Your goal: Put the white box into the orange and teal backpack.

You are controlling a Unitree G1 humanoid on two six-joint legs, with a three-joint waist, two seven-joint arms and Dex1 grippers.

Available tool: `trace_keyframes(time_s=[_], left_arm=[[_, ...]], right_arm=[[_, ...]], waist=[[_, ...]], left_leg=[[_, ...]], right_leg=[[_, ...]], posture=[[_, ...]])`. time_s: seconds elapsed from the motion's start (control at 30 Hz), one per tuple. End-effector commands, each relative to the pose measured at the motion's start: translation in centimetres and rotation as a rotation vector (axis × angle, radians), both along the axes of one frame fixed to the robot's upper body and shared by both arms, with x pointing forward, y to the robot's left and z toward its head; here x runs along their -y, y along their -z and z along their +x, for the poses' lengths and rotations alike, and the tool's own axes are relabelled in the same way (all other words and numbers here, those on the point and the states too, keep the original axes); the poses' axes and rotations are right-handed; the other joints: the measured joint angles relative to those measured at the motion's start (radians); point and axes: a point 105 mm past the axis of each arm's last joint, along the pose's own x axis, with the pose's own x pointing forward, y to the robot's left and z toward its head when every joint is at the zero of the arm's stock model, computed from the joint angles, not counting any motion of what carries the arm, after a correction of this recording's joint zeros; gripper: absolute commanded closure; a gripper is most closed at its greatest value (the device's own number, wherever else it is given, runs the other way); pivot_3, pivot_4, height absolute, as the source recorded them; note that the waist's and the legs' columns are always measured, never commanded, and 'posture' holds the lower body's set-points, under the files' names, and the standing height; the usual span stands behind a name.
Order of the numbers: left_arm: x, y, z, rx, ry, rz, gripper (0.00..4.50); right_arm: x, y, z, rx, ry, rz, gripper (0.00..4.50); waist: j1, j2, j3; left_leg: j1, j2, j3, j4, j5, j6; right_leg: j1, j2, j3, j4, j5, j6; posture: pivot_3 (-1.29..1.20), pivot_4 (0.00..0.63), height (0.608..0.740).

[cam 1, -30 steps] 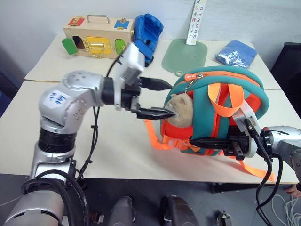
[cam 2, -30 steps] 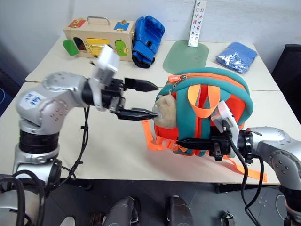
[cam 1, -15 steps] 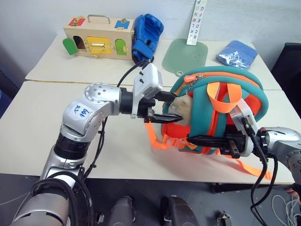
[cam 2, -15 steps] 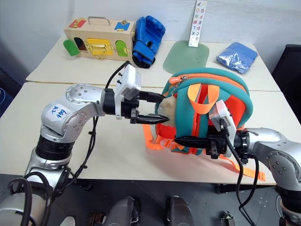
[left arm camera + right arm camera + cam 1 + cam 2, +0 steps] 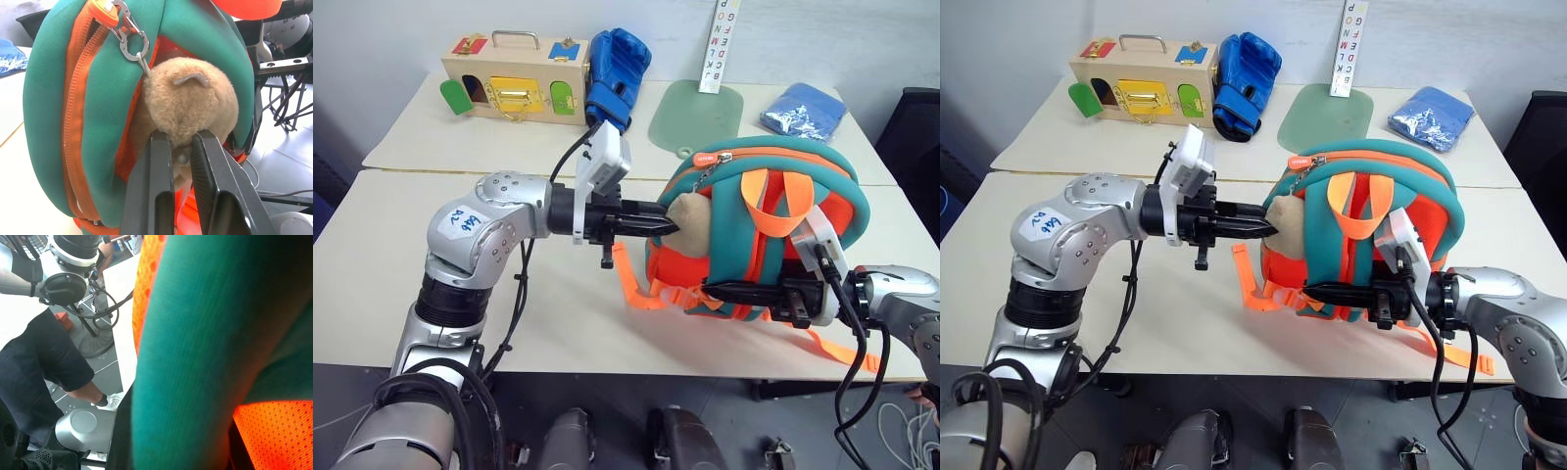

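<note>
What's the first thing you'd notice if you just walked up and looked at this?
The bright orange and teal backpack standing near the front edge of the table, with the left end effector pinching its tan plush toy. The right end effector is shut on the backpack's lower edge. At the back sit a wooden box with coloured doors and a blue boxing glove beside it.
</note>
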Motion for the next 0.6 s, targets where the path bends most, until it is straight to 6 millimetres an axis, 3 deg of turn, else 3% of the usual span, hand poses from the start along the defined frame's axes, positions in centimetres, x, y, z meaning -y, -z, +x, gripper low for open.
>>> trace_keyframes(time_s=[0.03, 0.17, 0.33, 0.47, 0.6], left_arm=[[-2.2, -3.1, 0.5, 0.098, -0.03, -0.044, 4.29], [-6.6, -4.9, 2.8, 0.134, -0.149, -0.013, 4.29], [-11.2, -3.7, 3.7, 0.139, -0.23, 0.14, 4.29], [-12.0, -0.4, 2.8, 0.068, -0.2, 0.229, 4.29], [-11.7, 5.3, 1.8, 0.03, -0.146, 0.383, 4.29]], right_arm=[[0.3, -0.8, -0.3, 0.035, 0.001, 0.004, 4.5], [1.2, -1.0, -0.1, 0.026, 0.036, 0.019, 4.5], [2.6, -0.1, -0.2, -0.011, 0.096, 0.014, 4.5], [3.1, 0.3, -1.0, -0.024, 0.111, 0.035, 4.5], [3.2, -0.1, -1.2, -0.018, 0.135, 0.087, 4.5]], waist=[[-0.002, 0.0, 0.0], [-0.005, 0.0, 0.0], [-0.002, 0.0, 0.0], [-0.001, 0.001, 0.0], [-0.003, 0.001, 0.0]], left_leg=[[0.0, 0.0, 0.0, 0.0, 0.0, 0.0], [0.0, 0.001, 0.001, -0.001, 0.0, -0.001], [0.0, 0.001, 0.001, -0.001, 0.001, -0.002], [-0.001, 0.0, 0.001, -0.001, -0.001, 0.0], [0.0, 0.0, 0.001, -0.001, -0.003, 0.003]], right_leg=[[0.0, 0.0, 0.0, 0.0, 0.0, 0.0], [-0.001, 0.001, 0.0, 0.0, 0.0, 0.0], [-0.001, 0.001, 0.0, -0.001, 0.0, 0.0], [-0.001, 0.0, 0.0, -0.002, 0.0, 0.0], [-0.001, 0.0, 0.001, -0.001, 0.0, 0.0]], posture=[[0.0, 0.15, 0.74], [0.0, 0.15, 0.74], [0.0, 0.15, 0.74], [0.0, 0.15, 0.74], [0.0, 0.15, 0.74]])
